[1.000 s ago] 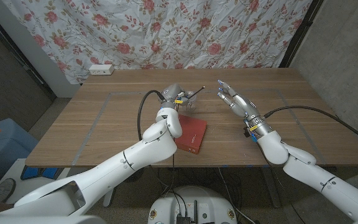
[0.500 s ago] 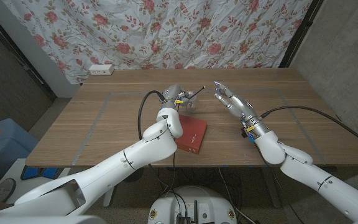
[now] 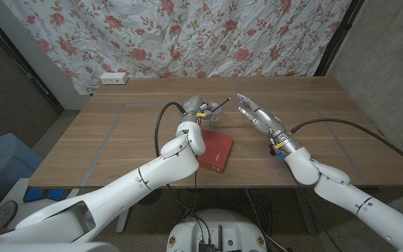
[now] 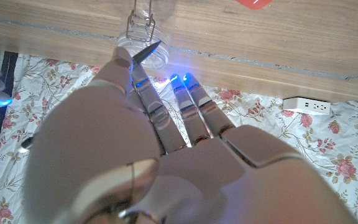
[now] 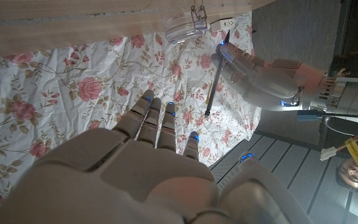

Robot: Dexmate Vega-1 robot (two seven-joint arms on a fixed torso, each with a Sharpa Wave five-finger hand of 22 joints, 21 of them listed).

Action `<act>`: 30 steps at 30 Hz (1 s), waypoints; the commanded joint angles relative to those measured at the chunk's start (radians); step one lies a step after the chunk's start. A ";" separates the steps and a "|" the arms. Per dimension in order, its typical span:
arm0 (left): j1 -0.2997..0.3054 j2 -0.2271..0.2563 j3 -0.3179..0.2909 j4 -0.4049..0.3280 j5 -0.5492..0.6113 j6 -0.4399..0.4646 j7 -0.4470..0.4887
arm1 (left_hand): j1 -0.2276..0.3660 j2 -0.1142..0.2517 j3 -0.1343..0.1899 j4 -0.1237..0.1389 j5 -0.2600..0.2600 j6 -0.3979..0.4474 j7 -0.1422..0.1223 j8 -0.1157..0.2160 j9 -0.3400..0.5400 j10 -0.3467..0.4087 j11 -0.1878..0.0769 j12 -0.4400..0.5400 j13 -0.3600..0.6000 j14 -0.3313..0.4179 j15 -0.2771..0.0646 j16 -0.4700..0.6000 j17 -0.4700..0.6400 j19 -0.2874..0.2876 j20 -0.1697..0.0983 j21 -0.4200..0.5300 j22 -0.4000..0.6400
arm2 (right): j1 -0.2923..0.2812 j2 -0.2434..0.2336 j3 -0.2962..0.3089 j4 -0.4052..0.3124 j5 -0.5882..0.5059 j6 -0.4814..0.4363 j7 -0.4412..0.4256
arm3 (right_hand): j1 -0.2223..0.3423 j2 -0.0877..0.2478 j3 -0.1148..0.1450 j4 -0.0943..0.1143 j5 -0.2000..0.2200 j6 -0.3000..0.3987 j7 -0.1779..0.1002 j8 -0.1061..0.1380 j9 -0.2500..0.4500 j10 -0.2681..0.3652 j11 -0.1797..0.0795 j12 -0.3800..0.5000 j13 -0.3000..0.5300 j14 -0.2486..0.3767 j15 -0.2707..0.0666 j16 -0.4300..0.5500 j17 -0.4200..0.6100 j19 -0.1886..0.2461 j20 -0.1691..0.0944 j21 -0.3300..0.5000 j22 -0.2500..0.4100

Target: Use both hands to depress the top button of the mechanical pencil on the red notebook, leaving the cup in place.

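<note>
The left hand (image 3: 196, 107) is gripping the pencil (image 3: 217, 106) up above the red notebook (image 3: 214, 150), its end pointing toward the right hand (image 3: 255, 113), which is hovering near with fingers spread and empty, probably so it can push the button.

Left hand (image 4: 166, 155): grips the pencil (image 4: 146, 51), tip beside the cup (image 4: 143, 43).
Cup: on the tabletop (image 4: 260, 43).

White jointed arms (image 3: 152, 175), black cables, blue-lit grey fingertips (image 4: 174, 79)
</note>
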State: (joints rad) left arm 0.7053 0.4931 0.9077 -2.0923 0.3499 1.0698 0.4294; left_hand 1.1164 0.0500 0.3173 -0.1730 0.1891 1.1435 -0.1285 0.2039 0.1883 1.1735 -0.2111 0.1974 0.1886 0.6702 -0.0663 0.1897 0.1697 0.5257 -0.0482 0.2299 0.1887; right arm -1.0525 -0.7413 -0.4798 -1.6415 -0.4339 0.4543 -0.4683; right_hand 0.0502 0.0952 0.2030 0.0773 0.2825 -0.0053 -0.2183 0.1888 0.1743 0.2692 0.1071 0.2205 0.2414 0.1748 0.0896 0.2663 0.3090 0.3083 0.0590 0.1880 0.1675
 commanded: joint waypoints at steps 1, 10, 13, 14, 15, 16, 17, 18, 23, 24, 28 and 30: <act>-0.004 0.008 0.007 -0.005 -0.018 -0.001 0.011 | 0.005 0.006 -0.005 0.002 0.007 -0.001 0.004 0.005 0.002 0.027 -0.013 0.006 0.004 0.011 -0.159 -0.005 0.003 0.003 -0.034 0.007 0.001 | 0.010 -0.007 -0.012 -0.007 -0.011 -0.013 0.020 | -0.006 0.005 -0.002 0.004 0.001 0.007 -0.003 0.004 0.004 -0.007 0.004 -0.005 0.003 -0.005 0.001 0.000 0.005 -0.001 0.000 -0.002 0.004; -0.007 0.008 0.009 -0.005 -0.029 0.005 0.014 | 0.006 0.007 -0.007 0.003 0.007 -0.001 0.004 0.005 0.002 0.029 -0.013 0.006 0.004 0.012 -0.159 -0.006 0.003 0.003 -0.033 0.007 0.001 | 0.018 -0.009 -0.020 -0.015 -0.012 -0.025 0.034 | -0.008 0.005 -0.003 0.006 0.001 0.012 -0.003 0.004 0.004 -0.010 0.004 -0.005 0.002 -0.009 0.002 -0.002 0.007 -0.007 0.001 -0.002 0.003; -0.009 0.008 0.011 -0.005 -0.032 0.004 0.016 | 0.006 0.007 -0.007 0.003 0.007 -0.001 0.004 0.005 0.002 0.028 -0.013 0.006 0.004 0.012 -0.159 -0.006 0.003 0.003 -0.034 0.007 0.001 | 0.019 -0.012 -0.021 -0.018 -0.015 -0.027 0.037 | -0.009 0.005 -0.003 0.006 0.002 0.013 -0.003 0.004 0.004 -0.010 0.004 -0.005 0.002 -0.009 0.001 -0.002 0.008 -0.007 0.002 -0.002 0.003; -0.008 0.007 0.011 -0.005 -0.033 0.005 0.017 | 0.006 0.007 -0.007 0.003 0.007 0.000 0.004 0.005 0.002 0.028 -0.013 0.006 0.004 0.013 -0.159 -0.006 0.003 0.003 -0.034 0.007 0.001 | 0.020 -0.012 -0.022 -0.018 -0.015 -0.027 0.037 | -0.009 0.005 -0.003 0.006 0.002 0.014 -0.003 0.004 0.004 -0.011 0.004 -0.006 0.001 -0.010 0.002 -0.003 0.008 -0.007 0.001 -0.002 0.003; -0.009 0.008 0.011 -0.005 -0.034 0.004 0.017 | 0.006 0.007 -0.007 0.003 0.007 0.000 0.004 0.005 0.002 0.029 -0.013 0.006 0.004 0.012 -0.159 -0.006 0.003 0.003 -0.034 0.007 0.001 | 0.020 -0.012 -0.022 -0.018 -0.017 -0.028 0.037 | -0.009 0.005 -0.003 0.006 0.002 0.014 -0.003 0.004 0.004 -0.012 0.004 -0.006 0.001 -0.011 0.002 -0.003 0.008 -0.008 0.001 -0.002 0.003; -0.010 0.010 0.012 -0.006 -0.035 0.004 0.016 | 0.006 0.007 -0.007 0.003 0.007 0.000 0.004 0.005 0.002 0.029 -0.013 0.006 0.004 0.013 -0.159 -0.006 0.003 0.003 -0.034 0.007 0.001 | 0.020 -0.013 -0.023 -0.019 -0.017 -0.029 0.039 | -0.009 0.005 -0.003 0.007 0.002 0.014 -0.003 0.004 0.004 -0.013 0.004 -0.006 0.001 -0.011 0.001 -0.003 0.008 -0.008 0.001 -0.002 0.003; -0.011 0.011 0.014 -0.007 -0.036 0.004 0.015 | 0.006 0.007 -0.008 0.003 0.007 -0.001 0.004 0.005 0.002 0.029 -0.013 0.006 0.004 0.013 -0.159 -0.006 0.003 0.003 -0.034 0.007 0.001 | 0.019 -0.013 -0.023 -0.022 -0.015 -0.033 0.041 | -0.009 0.005 -0.004 0.007 0.002 0.015 -0.003 0.004 0.004 -0.013 0.005 -0.006 0.001 -0.011 0.002 -0.003 0.009 -0.009 0.001 -0.002 0.003; -0.011 0.011 0.014 -0.007 -0.036 0.006 0.015 | 0.007 0.008 -0.008 0.003 0.007 -0.001 0.006 0.005 0.003 0.029 -0.013 0.006 0.004 0.013 -0.160 -0.006 0.003 0.003 -0.034 0.007 0.001 | 0.020 -0.014 -0.023 -0.021 -0.017 -0.032 0.040 | -0.010 0.005 -0.004 0.007 0.002 0.015 -0.003 0.004 0.004 -0.013 0.005 -0.006 0.001 -0.011 0.002 -0.003 0.009 -0.009 0.001 -0.002 0.003; -0.011 0.010 0.015 -0.010 -0.039 0.014 0.019 | 0.007 0.007 -0.009 0.003 0.007 0.000 0.006 0.005 0.003 0.029 -0.012 0.006 0.004 0.013 -0.159 -0.006 0.003 0.002 -0.034 0.007 0.001 | 0.023 -0.015 -0.025 -0.022 -0.018 -0.032 0.042 | -0.010 0.005 -0.004 0.007 0.002 0.018 -0.003 0.005 0.004 -0.012 0.006 -0.005 0.001 -0.011 0.002 -0.004 0.010 -0.010 0.001 -0.002 0.003; -0.011 0.011 0.017 -0.012 -0.040 0.017 0.018 | 0.007 0.008 -0.009 0.003 0.007 -0.001 0.007 0.005 0.003 0.029 -0.013 0.006 0.004 0.013 -0.159 -0.006 0.003 0.002 -0.034 0.007 0.001 | 0.023 -0.015 -0.025 -0.023 -0.017 -0.033 0.043 | -0.010 0.005 -0.004 0.007 0.002 0.019 -0.003 0.005 0.004 -0.014 0.007 -0.006 0.001 -0.011 0.002 -0.004 0.010 -0.010 0.001 -0.001 0.003; -0.009 0.014 0.019 -0.014 -0.042 0.014 0.021 | 0.006 0.007 -0.010 0.003 0.007 -0.001 0.005 0.004 0.003 0.029 -0.013 0.006 0.004 0.014 -0.159 -0.006 0.003 0.002 -0.034 0.007 0.001 | 0.025 -0.017 -0.026 -0.023 -0.018 -0.031 0.044 | -0.010 0.005 -0.004 0.008 0.003 0.020 -0.003 0.005 0.004 -0.016 0.006 -0.006 0.000 -0.012 0.002 -0.004 0.011 -0.010 0.001 -0.001 0.003; -0.009 0.014 0.020 -0.015 -0.042 0.018 0.022 | 0.007 0.007 -0.010 0.003 0.007 -0.001 0.004 0.004 0.003 0.030 -0.013 0.006 0.004 0.014 -0.159 -0.007 0.003 0.002 -0.034 0.007 0.001 | 0.024 -0.018 -0.026 -0.025 -0.010 -0.030 0.050 | -0.010 0.005 -0.005 0.008 0.003 0.021 -0.003 0.005 0.004 -0.017 0.007 -0.007 0.000 -0.014 0.003 -0.005 0.011 -0.010 0.002 -0.001 0.003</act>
State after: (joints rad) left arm 0.6960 0.5035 0.9219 -2.1019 0.3143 1.0797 0.4455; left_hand 1.1189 0.0470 0.3119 -0.1703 0.1910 1.1433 -0.1287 0.2002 0.1888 1.1842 -0.2107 0.1978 0.1882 0.6773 -0.0661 0.1848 0.1697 0.5257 -0.0482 0.2299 0.1884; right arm -1.0319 -0.7549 -0.5026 -1.6610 -0.4501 0.4256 -0.4293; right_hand 0.0422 0.0870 0.1989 0.0814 0.2825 0.0072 -0.2199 0.1888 0.1743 0.2569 0.1125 0.2126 0.2417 0.1642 0.0893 0.2620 0.3183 0.3031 0.0644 0.1881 0.1676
